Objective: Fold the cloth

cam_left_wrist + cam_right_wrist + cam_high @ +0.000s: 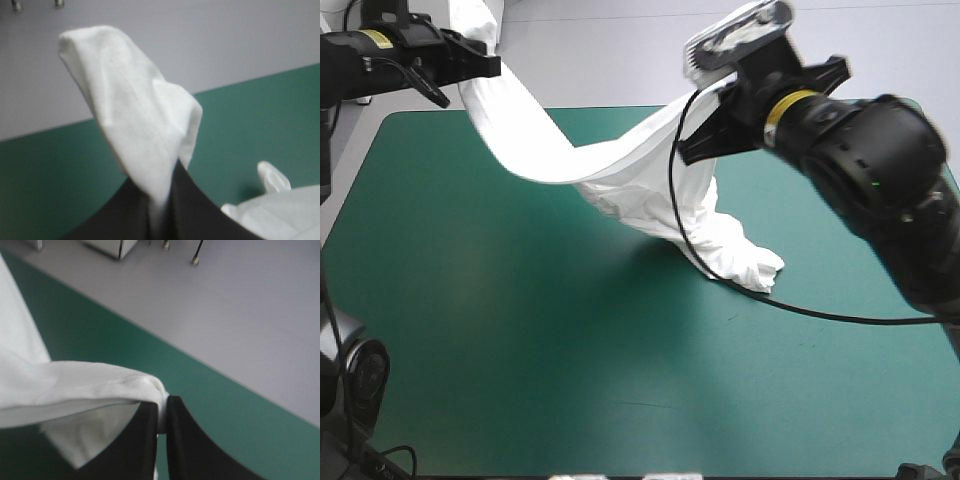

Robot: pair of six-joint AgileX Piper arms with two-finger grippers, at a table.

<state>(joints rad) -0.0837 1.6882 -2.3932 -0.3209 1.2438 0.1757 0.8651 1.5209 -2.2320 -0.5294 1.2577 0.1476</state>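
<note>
The T-shirt (620, 175) is clenched in the left fingers (200, 212) and the right fingers (200, 442); its end seemingly rests on the bench (520, 330).

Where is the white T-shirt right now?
In the high view the white short-sleeved T-shirt hangs stretched between the left tool and the right tool above the teal-green table cover, its lowest end touching the cover right of the middle.

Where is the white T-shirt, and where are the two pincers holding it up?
T-shirt (575, 165), high view: the sagging span between the arms.
left pincer (161, 187), left wrist view: between its black tips, on the pinched fabric.
right pincer (163, 407), right wrist view: between its tips, on the pinched fabric.
</note>
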